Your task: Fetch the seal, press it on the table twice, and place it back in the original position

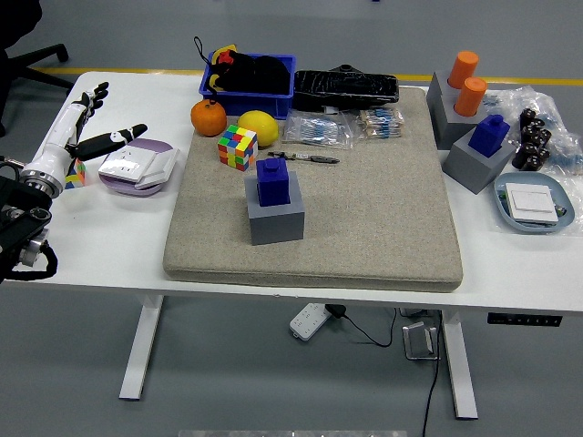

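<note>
- The dark blue block-shaped seal (pixel 272 180) stands upright in the top of a grey cube-shaped holder (pixel 275 215), on the left-centre part of a large beige felt mat (pixel 364 218) that covers the middle of the white table (pixel 109 246).
- Nothing touches the seal; no hand is near it.
- Just behind it on the mat lie a multicoloured puzzle cube (pixel 237 147) and a thin dark pen-like tool (pixel 305 157).
- Behind the cube sit a yellow lemon (pixel 258 126) and an orange fruit (pixel 209 117), side by side in front of a blue plastic bin (pixel 248 87) holding dark items.
- A black plastic-wrapped package (pixel 346 87) lies to the right of the bin, with clear packets (pixel 351 127) in front of it.
- At the right side, a second blue seal (pixel 490 133) sits in another grey holder (pixel 480 162), behind it a grey block with two orange cylinders (pixel 466 80).
- A pale blue tray with a white pad (pixel 532 204) rests near the right edge.
- The robot's left hand (pixel 77 132), white with black fingertips, is at the table's far left, fingers spread and holding nothing, the thumb pointing toward a lilac-and-white flat device (pixel 137 166) just beside it.
- The right arm is out of sight.
</note>
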